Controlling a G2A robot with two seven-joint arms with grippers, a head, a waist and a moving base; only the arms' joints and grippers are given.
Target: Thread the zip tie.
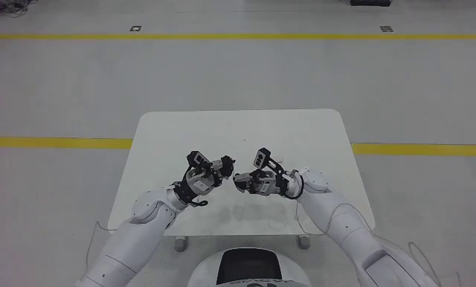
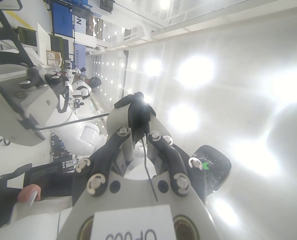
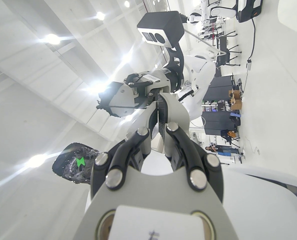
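Left tool [image 2: 138, 111] is clamped tight on the zip tie [image 2: 145, 151], black strap trailing back toward its palm! Right tool [image 3: 160, 103] is squeezed together, facing it at close range. Both hover over the counter [image 1: 297, 138], above the middle of its robot-side half.

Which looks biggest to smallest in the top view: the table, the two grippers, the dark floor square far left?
1. The table.
2. The left gripper and the right gripper look alike, so I won't rank them.
3. The floor square, though it lies farther from the camera.
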